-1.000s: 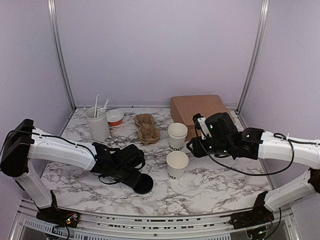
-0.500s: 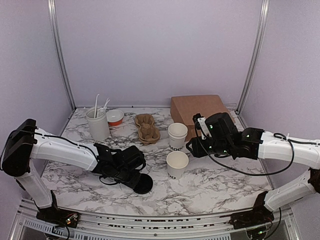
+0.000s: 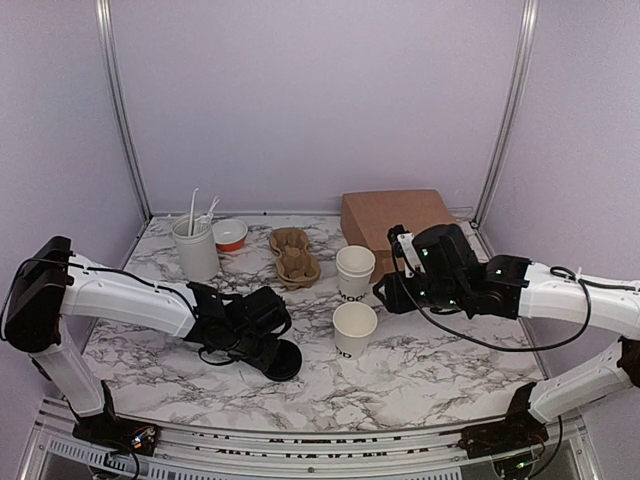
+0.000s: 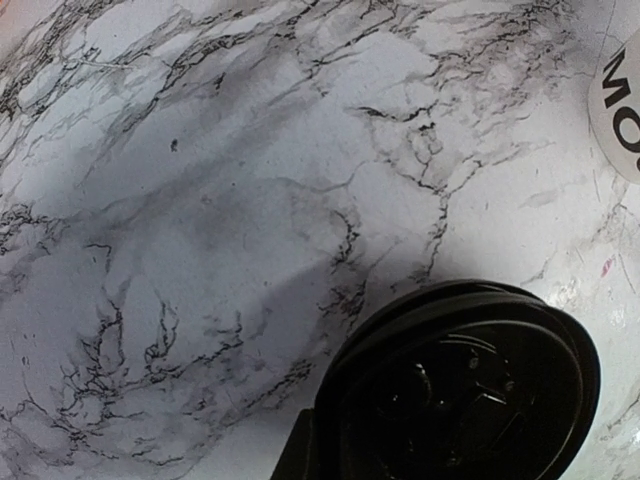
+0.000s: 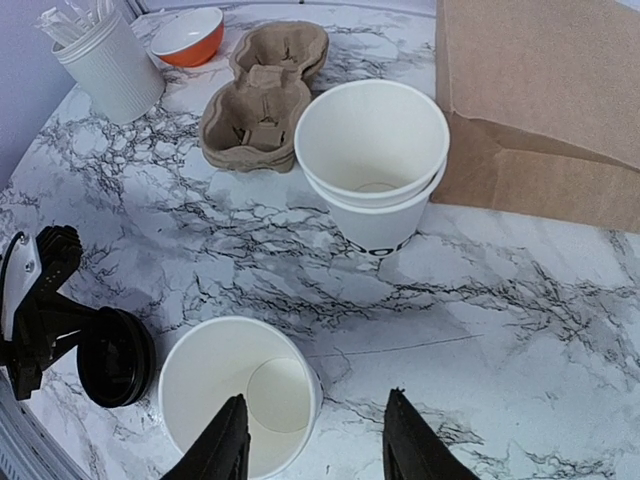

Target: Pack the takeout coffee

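The left pincer [image 3: 267, 347] looks clenched on the rim of a loose black lid [image 3: 280, 360], though the left wrist view shows only the lid [image 4: 465, 390] close under the camera and not the fingers themselves. Outward to the right, and a little farther back, stands the near lidless cup [image 3: 354, 328], upright with its mouth open, apart from the lid. A handover is probably the coming move: the lid would be lifted back and a little left to meet the right pincer. The right pincer [image 5: 318, 440] is released and grasps nothing, hovering just right of that cup [image 5: 240, 395]; the left arm carries the lid but the right arm is the one to cap. Beyond are two stacked cups [image 3: 355, 270] and a brown paper bag [image 3: 395, 215]. No lidded takeout coffee is visible anywhere on the worktop [image 3: 430, 370].
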`<state>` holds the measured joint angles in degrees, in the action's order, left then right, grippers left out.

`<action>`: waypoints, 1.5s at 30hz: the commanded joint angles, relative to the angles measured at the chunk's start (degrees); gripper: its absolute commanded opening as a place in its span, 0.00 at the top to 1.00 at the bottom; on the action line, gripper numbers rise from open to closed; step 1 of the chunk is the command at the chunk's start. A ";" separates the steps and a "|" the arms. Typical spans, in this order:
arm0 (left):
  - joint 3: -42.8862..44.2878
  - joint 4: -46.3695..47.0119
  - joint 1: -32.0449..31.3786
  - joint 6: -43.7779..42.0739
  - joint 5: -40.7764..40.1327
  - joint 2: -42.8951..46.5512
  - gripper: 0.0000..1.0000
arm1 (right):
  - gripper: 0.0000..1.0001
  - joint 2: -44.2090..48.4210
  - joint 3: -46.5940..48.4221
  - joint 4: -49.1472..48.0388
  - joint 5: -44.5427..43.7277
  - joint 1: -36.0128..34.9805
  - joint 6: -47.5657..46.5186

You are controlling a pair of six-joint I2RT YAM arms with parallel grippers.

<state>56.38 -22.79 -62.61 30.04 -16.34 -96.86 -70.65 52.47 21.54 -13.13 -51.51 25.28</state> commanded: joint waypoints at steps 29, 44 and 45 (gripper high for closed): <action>0.91 6.19 18.14 -3.52 11.96 4.61 0.99 | 0.48 -11.41 15.29 -7.20 9.03 -4.01 -1.44; -3.21 10.11 18.20 -2.33 6.22 9.55 1.00 | 0.56 -38.93 35.13 -7.07 16.91 -6.51 0.95; -3.14 10.41 18.22 -2.30 5.91 9.43 1.00 | 0.56 -40.09 36.46 -6.53 16.72 -6.50 1.06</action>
<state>53.84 -15.03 -44.77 27.05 -7.81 -88.58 -107.72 82.94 14.31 2.15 -57.98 25.21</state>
